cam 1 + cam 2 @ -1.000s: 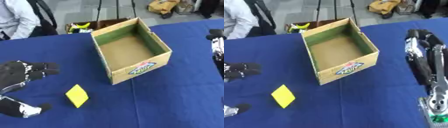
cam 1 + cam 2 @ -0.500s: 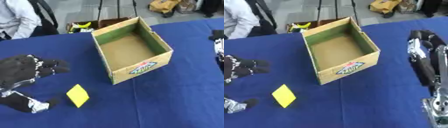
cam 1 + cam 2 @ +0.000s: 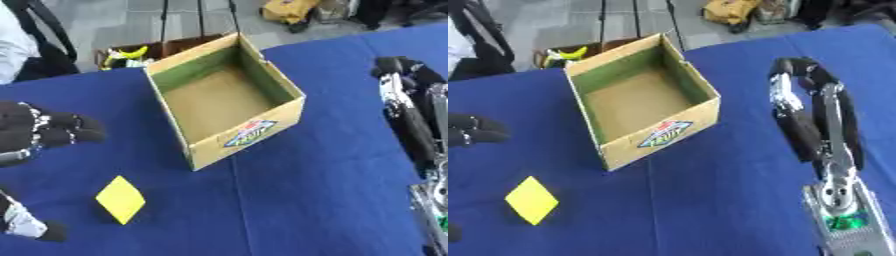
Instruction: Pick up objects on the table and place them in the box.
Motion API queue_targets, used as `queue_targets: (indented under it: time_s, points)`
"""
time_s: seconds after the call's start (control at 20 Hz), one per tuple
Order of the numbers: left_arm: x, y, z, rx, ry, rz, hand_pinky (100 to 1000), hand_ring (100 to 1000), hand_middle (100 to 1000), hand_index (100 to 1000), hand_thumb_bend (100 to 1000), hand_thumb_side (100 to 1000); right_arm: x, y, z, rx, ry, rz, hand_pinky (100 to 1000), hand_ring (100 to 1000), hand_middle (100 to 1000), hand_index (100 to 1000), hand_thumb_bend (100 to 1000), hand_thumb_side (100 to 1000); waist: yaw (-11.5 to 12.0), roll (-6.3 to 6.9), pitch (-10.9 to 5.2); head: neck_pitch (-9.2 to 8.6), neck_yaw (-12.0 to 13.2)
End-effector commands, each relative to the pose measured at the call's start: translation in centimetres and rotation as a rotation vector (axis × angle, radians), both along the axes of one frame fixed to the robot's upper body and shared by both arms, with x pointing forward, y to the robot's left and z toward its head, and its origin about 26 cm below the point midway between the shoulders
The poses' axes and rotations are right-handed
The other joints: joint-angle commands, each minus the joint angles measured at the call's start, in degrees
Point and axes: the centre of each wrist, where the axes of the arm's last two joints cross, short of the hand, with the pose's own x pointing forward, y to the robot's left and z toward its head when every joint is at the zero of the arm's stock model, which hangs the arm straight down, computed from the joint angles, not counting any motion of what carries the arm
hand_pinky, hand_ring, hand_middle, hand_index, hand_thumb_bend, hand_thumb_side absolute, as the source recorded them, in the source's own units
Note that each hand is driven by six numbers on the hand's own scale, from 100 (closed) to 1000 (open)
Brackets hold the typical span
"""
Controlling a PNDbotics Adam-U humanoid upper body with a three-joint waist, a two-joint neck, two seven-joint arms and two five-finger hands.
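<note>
The yellow diamond-shaped piece [image 3: 120, 199] lies flat on the blue desk [image 3: 297, 190], near its front-left corner, well apart from the open cardboard box [image 3: 223, 97], which stands behind it and to its right, empty as far as I can see. Nothing has been picked up yet; this looks like the approach step.

The left hand [image 3: 39, 131] hangs over the desk at the left edge, above and behind the yellow piece and not touching it, its dark fingers reaching out to the right, open and holding nothing. The thumb of that hand shows at the lower left.

The right hand [image 3: 794, 107] is up at the right side (idle, I would say), fingers bent loosely, clamped on nothing.

The next move, as I judge it, calls for the left hand to come down forward over the piece, and pinch it by its edges, since it lies thin and flat.

The left eye view shows most of the left hand; the right eye view shows only its fingertips, but gives the whole right hand and forearm.
</note>
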Motion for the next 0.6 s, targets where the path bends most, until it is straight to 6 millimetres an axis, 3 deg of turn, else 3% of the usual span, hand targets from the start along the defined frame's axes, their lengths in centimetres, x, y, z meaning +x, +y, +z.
queue_targets:
  time_s: [0.05,0.35,0.6]
  points:
    - [0.14,0.98,1.69,0.146,0.059,-0.043,458,518,788,944,835,700,-0.27,-0.04,0.78,-0.019,-0.026,0.014,936,1000,638,752,100,775,-0.1,-0.04,-1.36,0.30,-0.3]
    - [0.53,1.17,2.17,0.155,0.110,-0.041,457,540,851,965,802,704,-0.23,-0.03,0.76,-0.021,-0.025,0.015,937,1000,638,753,100,775,-0.3,0.11,-1.24,-0.08,-0.4]
    - [0.86,1.08,1.59,0.201,0.123,0.002,481,624,893,990,889,728,-0.23,0.01,0.77,-0.022,-0.024,0.017,938,1000,638,753,100,775,-0.3,0.15,-1.10,-0.28,-0.3]
